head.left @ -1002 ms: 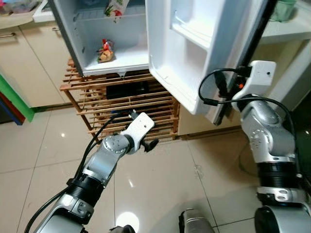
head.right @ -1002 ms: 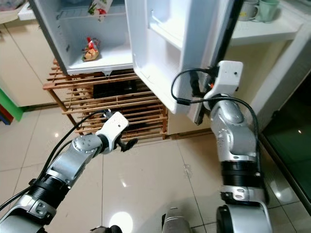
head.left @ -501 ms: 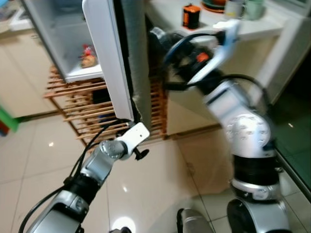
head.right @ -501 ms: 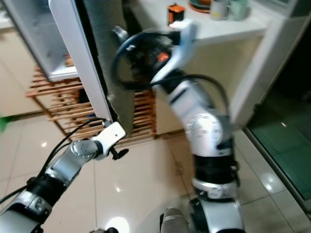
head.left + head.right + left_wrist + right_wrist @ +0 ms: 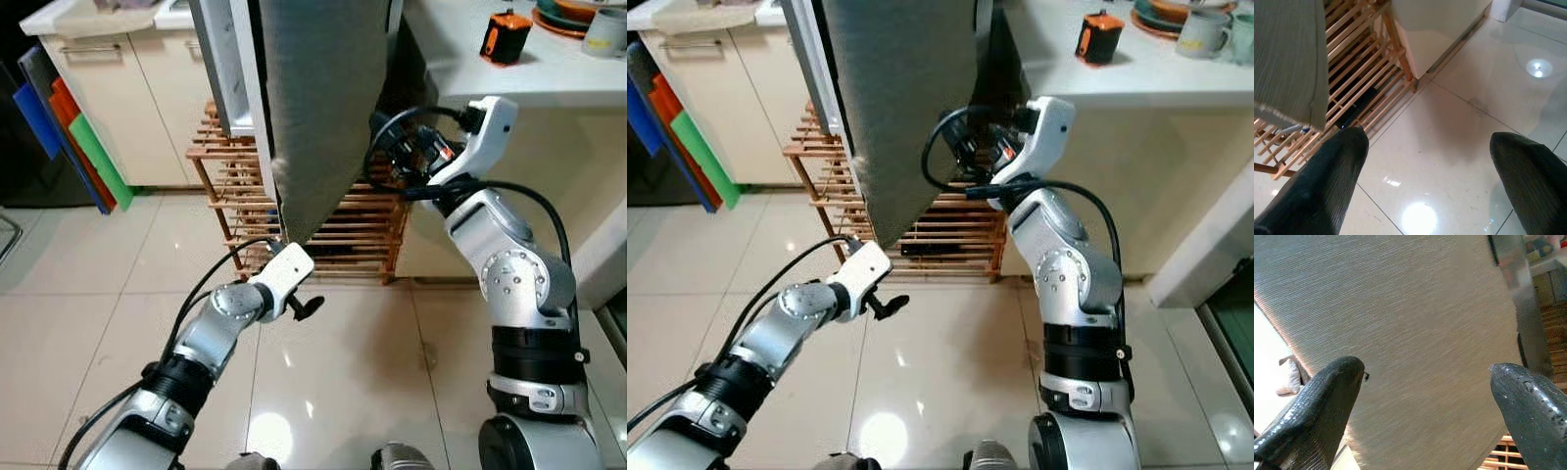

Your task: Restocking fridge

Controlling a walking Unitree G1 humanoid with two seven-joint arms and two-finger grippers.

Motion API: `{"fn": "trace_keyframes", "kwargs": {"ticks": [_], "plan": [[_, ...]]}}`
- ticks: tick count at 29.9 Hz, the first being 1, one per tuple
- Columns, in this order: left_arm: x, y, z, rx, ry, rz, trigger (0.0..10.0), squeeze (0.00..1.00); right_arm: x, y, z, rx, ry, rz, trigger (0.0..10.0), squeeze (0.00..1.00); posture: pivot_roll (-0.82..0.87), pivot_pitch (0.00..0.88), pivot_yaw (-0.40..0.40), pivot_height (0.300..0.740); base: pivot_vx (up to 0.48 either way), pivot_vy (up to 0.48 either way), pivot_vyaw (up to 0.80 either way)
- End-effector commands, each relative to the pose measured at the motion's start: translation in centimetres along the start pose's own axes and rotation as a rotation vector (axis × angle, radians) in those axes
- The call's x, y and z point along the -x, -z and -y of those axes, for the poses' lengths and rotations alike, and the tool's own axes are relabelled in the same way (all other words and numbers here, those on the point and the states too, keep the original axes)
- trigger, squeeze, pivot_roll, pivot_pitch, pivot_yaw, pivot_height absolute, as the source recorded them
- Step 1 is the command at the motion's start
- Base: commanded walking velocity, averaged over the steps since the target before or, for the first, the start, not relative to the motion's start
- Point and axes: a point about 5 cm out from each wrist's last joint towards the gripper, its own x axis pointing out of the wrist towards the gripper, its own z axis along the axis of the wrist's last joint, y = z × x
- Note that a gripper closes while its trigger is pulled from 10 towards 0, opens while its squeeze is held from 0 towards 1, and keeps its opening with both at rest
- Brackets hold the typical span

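Observation:
The fridge door (image 5: 318, 108) stands partly open, its grey outer face turned to me. My right gripper (image 5: 1425, 382) is open, its fingers (image 5: 1327, 401) spread close against that grey face; the arm reaches in from the right at the door's far edge (image 5: 994, 147). My left gripper (image 5: 1425, 147) is open and holds nothing, low over the tiled floor just below the door's bottom corner (image 5: 310, 306). The fridge's inside is hidden.
A wooden slat rack (image 5: 362, 220) stands under the fridge. A white counter (image 5: 529, 78) with an orange box (image 5: 505, 36) and dishes is at the right. Cabinets (image 5: 127, 108) and coloured boards (image 5: 83, 137) are at the left. Glossy tile floor (image 5: 343, 392) lies in front.
The door has swung from wide open to about half open, with my right arm following it round. The camera has also shifted. The left gripper stays low and open.

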Motion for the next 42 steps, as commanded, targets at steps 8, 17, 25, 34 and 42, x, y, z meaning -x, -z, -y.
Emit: {"fn": "trace_keyframes", "kwargs": {"ticks": [8,17,25,34,42], "plan": [[0.6,-2.1,-2.0,0.188,-0.15,0.156,10.0,0.0,-0.5,0.3,0.3,0.041,0.025,-0.009,10.0,0.0,-0.29,0.032,0.059,0.74,0.0,0.0,0.0],[3.6,-10.3,-5.1,0.262,-0.374,0.619,10.0,0.0,-0.5,1.1,1.3,0.057,0.088,-0.037,10.0,0.0,-0.27,0.022,0.056,0.74,0.0,0.0,0.0],[6.8,-10.4,-10.1,0.277,-0.721,0.672,10.0,0.0,-0.3,1.5,1.6,0.055,0.1,-0.039,10.0,0.0,-0.28,0.019,0.061,0.74,0.0,0.0,0.0],[8.9,-6.3,-14.9,0.298,-1.007,0.476,10.0,0.0,0.4,1.6,2.1,0.066,0.12,-0.046,10.0,0.0,-0.3,0.005,0.061,0.74,0.0,0.0,0.0],[4.7,-9.6,-8.5,0.228,-0.676,0.656,10.0,0.0,0.5,1.7,1.9,0.089,0.114,-0.036,10.0,0.0,-0.31,0.0,0.06,0.74,0.0,0.0,0.0]]}}
